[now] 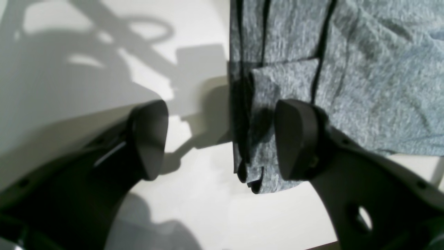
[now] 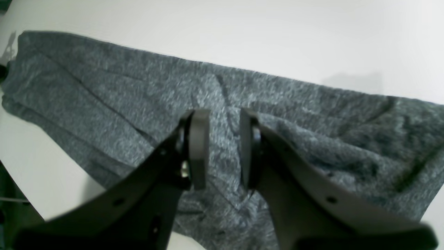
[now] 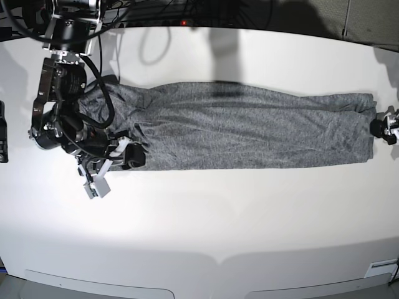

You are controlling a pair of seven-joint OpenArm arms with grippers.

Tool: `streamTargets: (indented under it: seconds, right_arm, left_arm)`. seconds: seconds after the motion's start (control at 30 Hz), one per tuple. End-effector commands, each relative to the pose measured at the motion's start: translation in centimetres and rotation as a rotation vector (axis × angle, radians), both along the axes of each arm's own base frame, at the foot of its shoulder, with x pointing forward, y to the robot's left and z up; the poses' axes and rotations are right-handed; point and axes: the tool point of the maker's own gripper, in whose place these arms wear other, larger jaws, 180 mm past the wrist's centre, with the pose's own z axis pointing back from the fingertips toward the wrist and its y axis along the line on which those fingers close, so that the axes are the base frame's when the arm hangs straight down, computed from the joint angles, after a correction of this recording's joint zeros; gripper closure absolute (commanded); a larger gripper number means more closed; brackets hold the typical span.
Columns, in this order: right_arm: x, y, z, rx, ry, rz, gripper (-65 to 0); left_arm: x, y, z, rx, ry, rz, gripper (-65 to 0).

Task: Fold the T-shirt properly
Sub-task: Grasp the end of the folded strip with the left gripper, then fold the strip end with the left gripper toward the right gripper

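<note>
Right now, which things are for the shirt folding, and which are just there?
For the job:
- heathered dark-grey knit T-shirt, laid in a long strip
- black left gripper, open at one end
- black right gripper, over the cloth, gripping nothing

Just there:
- white table
- black cables along the far edge

Count taken. One shirt (image 3: 249,134), lying folded into a long band across the worktop (image 3: 206,218); no other cloth in sight. One worktop. Two pincers: the right pincer (image 3: 128,156) at one end of the shirt, the left pincer (image 3: 381,129) at the shirt's opposite end. Each pincer has two fingers.
</note>
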Motion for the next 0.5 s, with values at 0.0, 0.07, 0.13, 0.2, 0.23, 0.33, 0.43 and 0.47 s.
streamTargets:
  seconds: [0.0, 0.07, 0.13, 0.2, 0.23, 0.33, 0.43, 0.47]
  right_arm:
    - [1.0, 0.0, 1.7, 0.015, -0.060, 0.004, -16.1]
    - [1.0, 0.0, 1.7, 0.014, -0.060, 0.004, -16.1]
    - [1.0, 0.0, 1.7, 0.013, -0.059, 0.004, -16.1]
    - [1.0, -0.1, 1.7, 0.011, -0.059, 0.004, -16.1]
    - [1.0, -0.1, 1.7, 0.011, -0.059, 0.004, -16.1]
    - [1.0, -0.1, 1.7, 0.011, -0.057, 0.004, -16.1]
    - [1.0, -0.1, 1.7, 0.009, -0.056, 0.004, -16.1]
    - [1.0, -0.2, 1.7, 0.007, -0.056, 0.004, -16.1]
  left_arm:
    - [0.2, -0.3, 0.2, -0.007, 0.008, -0.008, -45.1]
    - [0.1, -2.2, -0.1, -0.072, 0.030, -0.016, -45.1]
    - [0.0, -4.3, -0.5, -0.139, 0.052, -0.031, -45.1]
    - [-0.2, -6.2, -1.0, -0.180, 0.076, -0.053, -45.1]
    - [-0.4, -6.9, -1.3, -0.192, 0.088, -0.065, -45.1]
    - [-1.1, -8.3, -2.2, -0.215, 0.111, -0.078, -45.1]
    - [-2.1, -8.5, -2.8, -0.216, 0.138, -0.083, -45.1]
    - [-2.4, -8.4, -2.9, -0.215, 0.155, -0.089, -45.1]
